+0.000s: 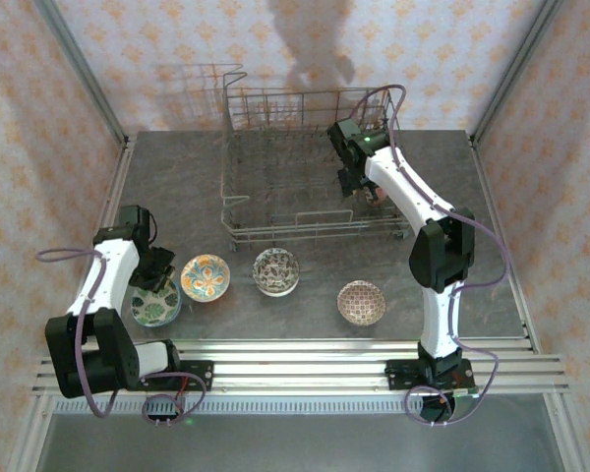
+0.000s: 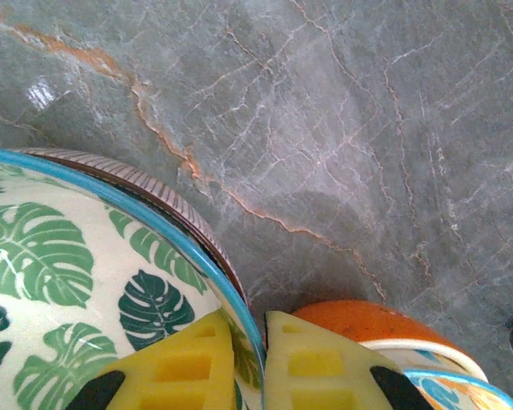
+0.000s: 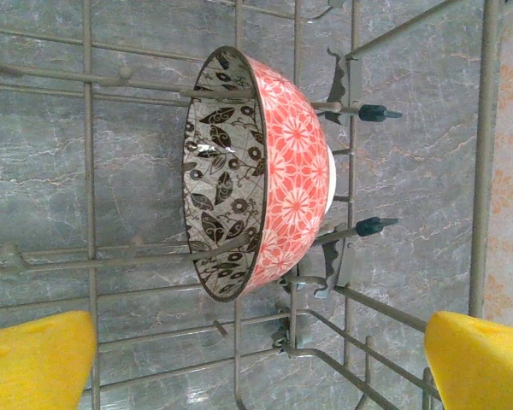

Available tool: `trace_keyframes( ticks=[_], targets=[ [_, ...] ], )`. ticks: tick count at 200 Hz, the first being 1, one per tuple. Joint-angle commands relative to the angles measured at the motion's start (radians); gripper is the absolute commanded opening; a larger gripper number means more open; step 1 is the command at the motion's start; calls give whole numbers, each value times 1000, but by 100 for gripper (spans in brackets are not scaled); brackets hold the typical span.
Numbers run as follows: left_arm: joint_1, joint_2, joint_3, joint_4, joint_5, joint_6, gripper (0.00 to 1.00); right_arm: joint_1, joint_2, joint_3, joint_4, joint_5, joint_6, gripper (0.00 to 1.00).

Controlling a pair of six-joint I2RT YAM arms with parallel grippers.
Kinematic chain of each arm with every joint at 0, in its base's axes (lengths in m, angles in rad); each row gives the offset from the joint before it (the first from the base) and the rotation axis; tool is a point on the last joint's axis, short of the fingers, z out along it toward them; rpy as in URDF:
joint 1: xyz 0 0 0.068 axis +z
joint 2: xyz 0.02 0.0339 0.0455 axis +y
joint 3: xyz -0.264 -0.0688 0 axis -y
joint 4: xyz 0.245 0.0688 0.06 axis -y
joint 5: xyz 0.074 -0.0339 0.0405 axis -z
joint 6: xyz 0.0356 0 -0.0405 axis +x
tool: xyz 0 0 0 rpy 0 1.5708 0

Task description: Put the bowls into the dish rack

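Grey metal wire dish rack (image 1: 305, 228) stands at the far middle of the marbled grey table (image 1: 177, 187). Inside the rack, toward its right side, a round ceramic bowl with a coral-pink flowered outside and a black-and-white leaf pattern inside (image 3: 256, 171) stands on edge between the upright tines. The right gripper (image 3: 256, 363) hangs within the rack just beside that coral bowl. Its yellow pads (image 3: 34, 363) are spread wide, released, with nothing between them.

More bowls sit on the table off the rack's near side. Closest to the rack, before the middle of its near wall, is a round bowl with a brown-and-white patterned inside (image 1: 275, 271). Off the rack's near left corner lies a round bowl with an orange and teal patterned inside (image 1: 206, 277). Toward the rack's right end, and farther from it, lies a round bowl with a pink-brown lattice inside (image 1: 361, 302). Farthest from the rack, beyond the orange and teal bowl, is a cream round bowl printed with green leaves and rimmed in blue (image 2: 60, 282), stacked on another bowl that is ribbed brown outside. The left gripper (image 2: 250, 363) is clenched on this leaf bowl's rim, one yellow pad inside the wall and the other outside. The orange and teal bowl lies just beside the outer pad.
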Motion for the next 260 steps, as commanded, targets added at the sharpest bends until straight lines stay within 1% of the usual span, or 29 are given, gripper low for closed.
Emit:
trace_keyframes(
  ticks=[1, 23, 30, 93, 108, 151, 180, 211, 234, 260],
  targets=[
    [12, -40, 44, -43, -37, 17, 5, -5, 6, 45, -24, -26, 6, 98],
    [12, -54, 76, -72, -38, 29, 3, -5, 10, 60, -24, -67, 8, 98],
    [12, -57, 85, -80, -37, 34, 0, -5, 12, 66, -25, -78, 7, 98],
    [11, -96, 163, -133, -23, 49, 0, -5, 22, 112, -43, -147, 8, 97],
    [12, -113, 200, -148, -17, 53, 0, -5, 18, 130, -54, -160, 7, 97],
    [11, -169, 345, -178, -62, 28, 0, -5, -15, 182, -50, -228, -7, 95],
    [9, -199, 405, -100, -55, -55, 0, 0, -35, 231, -43, -299, -49, 92],
    [0, -199, 465, 38, -24, -180, 0, 41, -101, 240, 48, -356, -126, 89],
    [-57, -151, 565, 89, -35, -220, 0, 82, -149, 232, 141, -428, -165, 88],
    [-133, -91, 677, 139, -62, -248, 0, 125, -184, 226, 231, -534, -172, 81]
  ],
)
